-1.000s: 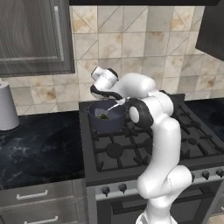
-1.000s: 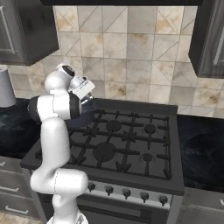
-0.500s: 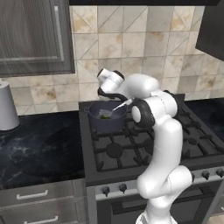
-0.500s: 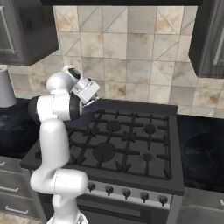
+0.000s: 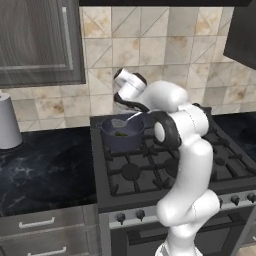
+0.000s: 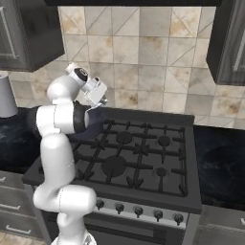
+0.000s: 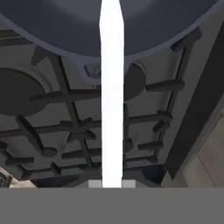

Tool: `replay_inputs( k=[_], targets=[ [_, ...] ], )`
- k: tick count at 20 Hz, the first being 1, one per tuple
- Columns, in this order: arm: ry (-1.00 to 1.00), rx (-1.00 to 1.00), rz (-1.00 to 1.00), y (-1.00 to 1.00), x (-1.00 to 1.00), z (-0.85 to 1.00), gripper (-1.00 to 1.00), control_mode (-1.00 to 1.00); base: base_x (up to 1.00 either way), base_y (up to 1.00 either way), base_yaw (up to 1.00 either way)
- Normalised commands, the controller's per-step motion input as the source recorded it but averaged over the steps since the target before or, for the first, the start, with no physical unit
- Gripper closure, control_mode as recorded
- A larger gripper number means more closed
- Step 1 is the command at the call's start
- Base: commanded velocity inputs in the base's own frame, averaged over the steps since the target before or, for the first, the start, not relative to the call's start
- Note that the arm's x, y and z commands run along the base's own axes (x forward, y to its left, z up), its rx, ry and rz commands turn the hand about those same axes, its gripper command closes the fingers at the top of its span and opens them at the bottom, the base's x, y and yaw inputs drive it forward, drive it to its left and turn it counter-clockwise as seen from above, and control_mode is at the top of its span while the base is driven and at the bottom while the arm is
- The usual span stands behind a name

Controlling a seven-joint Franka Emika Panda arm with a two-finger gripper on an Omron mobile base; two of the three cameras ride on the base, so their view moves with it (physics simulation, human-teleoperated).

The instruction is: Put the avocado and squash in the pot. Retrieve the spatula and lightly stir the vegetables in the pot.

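The gripper (image 5: 137,111) clasps the pale spatula (image 7: 111,96), its thin handle slanting into the squat blue-grey pot (image 5: 121,133) at the stove's (image 5: 165,165) rear-left corner.

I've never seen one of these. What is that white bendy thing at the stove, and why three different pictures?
It is a robot arm in a computer-drawn kitchen. Two pictures come from cameras behind it, one to its left and one to its right. The third looks out from its hand. On the stove stands a dark pot with something green inside. The pincer holds a pale spatula by its long handle, which reaches into the pot. A grey canister stands on the counter to the left.
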Motion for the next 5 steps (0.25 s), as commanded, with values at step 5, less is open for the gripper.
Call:
replay_inputs(
  k=[5],
  targets=[
    [0.0, 0.01, 0.16, 0.01, -0.33, 0.03, 1.0, -1.0, 0.0, 0.0, 0.0]
  ],
)
